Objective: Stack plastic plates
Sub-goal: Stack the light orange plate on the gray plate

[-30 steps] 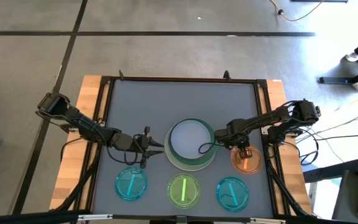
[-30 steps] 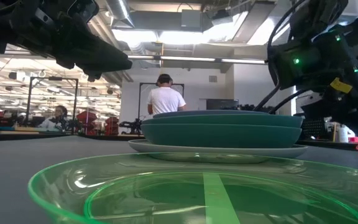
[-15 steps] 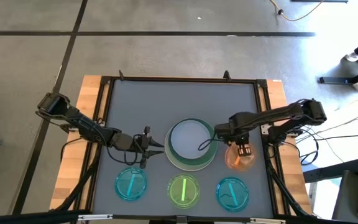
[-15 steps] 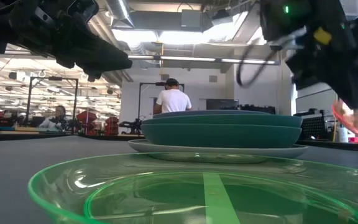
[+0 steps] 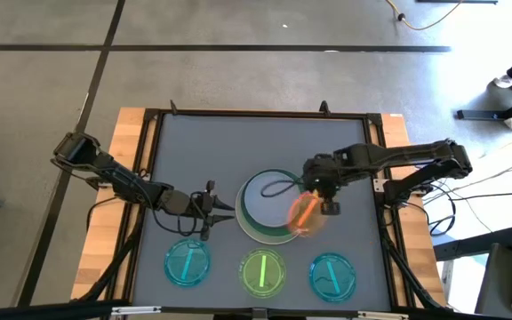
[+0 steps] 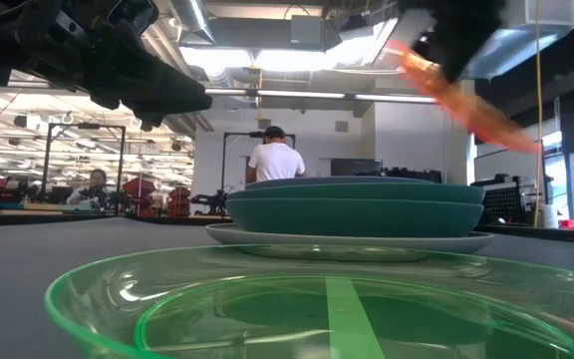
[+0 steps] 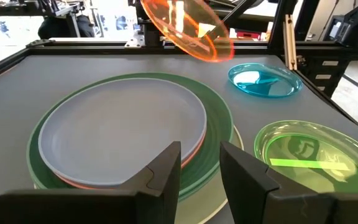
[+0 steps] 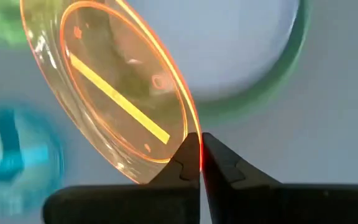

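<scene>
The larger plates form a stack [image 5: 274,206] mid-table, pale blue on top [image 7: 123,127], with pink, green and cream rims below [image 6: 357,209]. My right gripper [image 5: 325,203] is shut on the small orange plate [image 5: 304,213], above the stack's right near part. My left gripper [image 5: 223,212] is open and hovers just left of the stack, its fingers [image 7: 166,165] at the stack's rim. Two cyan plates [image 5: 188,263] [image 5: 332,276] and a bright green one [image 5: 262,272] lie flat along the near edge. My right gripper [image 8: 200,165] pinches the orange plate's rim [image 8: 194,140] between its two fingertips, one on each face. The plate [image 8: 114,93] is lifted clear of the table and steeply tilted, seen in the low view [image 6: 466,90] slanting above the stack.
A black frame [image 5: 376,178] runs around the grey table top. Bare table lies beyond the stack toward the far edge and on the right, where the orange plate was. People stand in the room behind [image 6: 272,160].
My right gripper has lifted the orange plate off the table's right side and carried it left and up toward the stack. The plate has tipped from flat to steeply tilted. My left arm has kept still.
</scene>
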You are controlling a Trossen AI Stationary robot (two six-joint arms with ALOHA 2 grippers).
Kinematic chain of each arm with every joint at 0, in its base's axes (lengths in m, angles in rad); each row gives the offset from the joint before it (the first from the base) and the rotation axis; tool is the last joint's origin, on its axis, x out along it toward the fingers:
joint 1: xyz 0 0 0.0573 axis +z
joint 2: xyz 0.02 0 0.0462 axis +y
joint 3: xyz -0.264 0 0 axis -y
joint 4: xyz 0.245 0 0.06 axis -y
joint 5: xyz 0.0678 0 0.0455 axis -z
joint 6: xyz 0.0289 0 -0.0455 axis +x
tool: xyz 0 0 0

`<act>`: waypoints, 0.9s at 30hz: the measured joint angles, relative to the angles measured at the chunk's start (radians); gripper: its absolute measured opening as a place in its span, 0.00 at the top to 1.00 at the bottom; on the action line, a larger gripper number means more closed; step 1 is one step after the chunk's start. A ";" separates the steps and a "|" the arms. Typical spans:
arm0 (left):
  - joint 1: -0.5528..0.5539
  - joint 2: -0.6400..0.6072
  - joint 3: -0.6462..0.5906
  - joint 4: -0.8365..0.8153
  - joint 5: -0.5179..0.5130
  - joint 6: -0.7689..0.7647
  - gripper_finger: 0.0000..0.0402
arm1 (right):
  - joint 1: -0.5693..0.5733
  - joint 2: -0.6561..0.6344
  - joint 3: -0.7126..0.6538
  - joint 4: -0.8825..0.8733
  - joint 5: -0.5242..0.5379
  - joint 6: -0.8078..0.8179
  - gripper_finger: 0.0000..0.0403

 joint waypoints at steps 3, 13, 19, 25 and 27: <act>0.000 0.000 0.000 0.000 0.000 0.000 0.74 | 0.000 0.001 0.001 0.170 0.014 0.002 1.00; -0.001 0.000 0.000 0.001 0.009 -0.007 0.74 | -0.011 0.102 0.001 0.427 0.131 -0.063 1.00; -0.002 0.000 0.000 0.001 0.013 -0.007 0.74 | -0.079 0.190 0.000 0.396 0.116 -0.087 1.00; -0.002 0.000 0.000 0.001 0.014 -0.007 0.74 | -0.133 0.265 0.000 0.395 0.067 -0.064 1.00; -0.002 0.000 0.000 0.001 0.014 -0.007 0.74 | -0.144 0.286 0.000 0.395 0.065 -0.046 1.00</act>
